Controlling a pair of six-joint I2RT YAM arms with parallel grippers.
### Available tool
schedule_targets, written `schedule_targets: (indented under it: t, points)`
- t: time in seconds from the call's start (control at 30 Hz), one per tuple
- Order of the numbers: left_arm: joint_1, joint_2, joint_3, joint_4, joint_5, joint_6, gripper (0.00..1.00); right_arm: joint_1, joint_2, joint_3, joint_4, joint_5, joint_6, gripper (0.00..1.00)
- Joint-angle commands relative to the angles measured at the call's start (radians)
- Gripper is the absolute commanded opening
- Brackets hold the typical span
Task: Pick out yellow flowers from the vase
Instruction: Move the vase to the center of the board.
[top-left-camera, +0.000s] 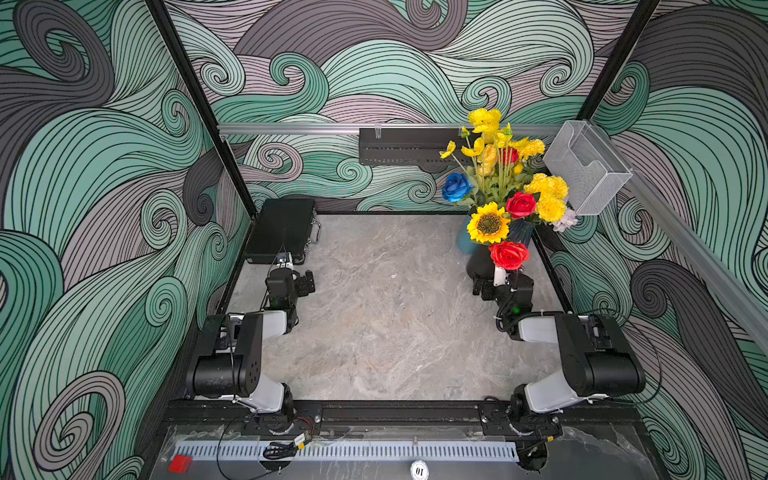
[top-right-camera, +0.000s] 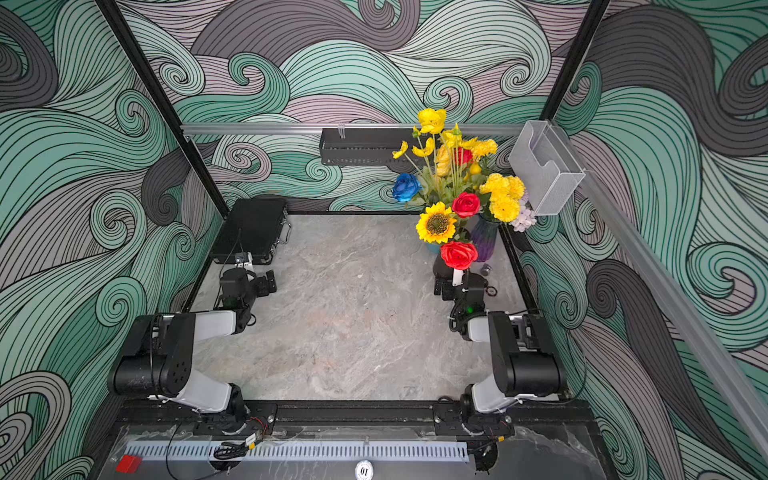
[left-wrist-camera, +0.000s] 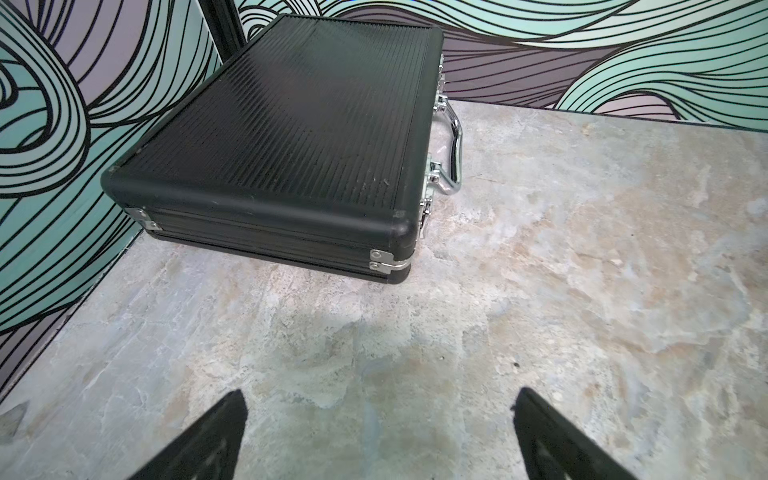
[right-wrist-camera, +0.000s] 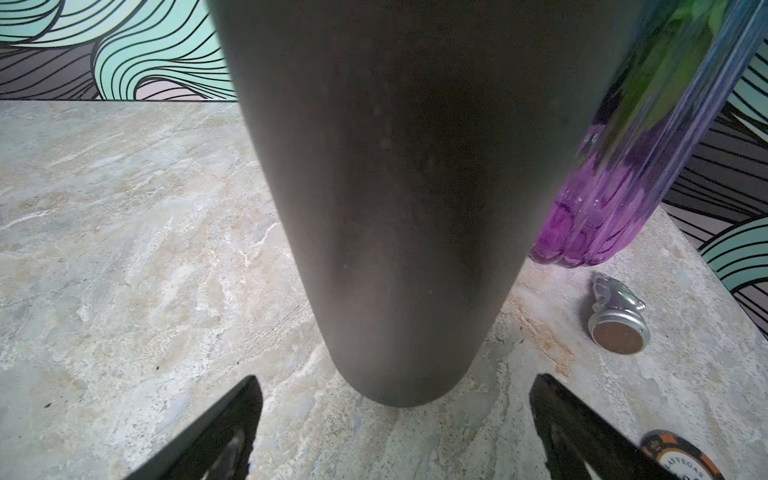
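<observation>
Yellow flowers stand in a mixed bunch at the table's back right in both top views: ruffled poppies (top-left-camera: 484, 120) on top, pompom carnations (top-left-camera: 548, 195) at the right, a sunflower (top-left-camera: 488, 223) in front. The stems drop into a cluster of vases: a black vase (right-wrist-camera: 395, 208), a purple glass vase (right-wrist-camera: 602, 216) with green stems inside, and a teal vase (top-left-camera: 465, 241). My right gripper (right-wrist-camera: 397, 379) is open, low on the table, right before the black vase's foot. My left gripper (left-wrist-camera: 380, 395) is open and empty at the left, over bare table.
Red roses (top-left-camera: 509, 254) and a blue rose (top-left-camera: 456, 187) share the bunch. A closed black case (left-wrist-camera: 291, 124) lies at the back left. A silver chess knight (right-wrist-camera: 615, 320) and a poker chip (right-wrist-camera: 681, 457) lie near the purple vase. A wire basket (top-left-camera: 586, 166) hangs on the right wall.
</observation>
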Motion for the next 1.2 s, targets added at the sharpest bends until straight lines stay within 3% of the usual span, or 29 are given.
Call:
schedule_targets:
  t: [0.0,1.17]
  points:
    - [0.006,0.008,0.012,-0.008,0.019,0.003,0.99,-0.006,-0.011,0.0,0.009,-0.01,0.0,1.0]
    - [0.006,0.005,0.008,-0.003,0.019,0.003,0.99,-0.012,-0.011,0.0,0.011,-0.023,0.005,1.0]
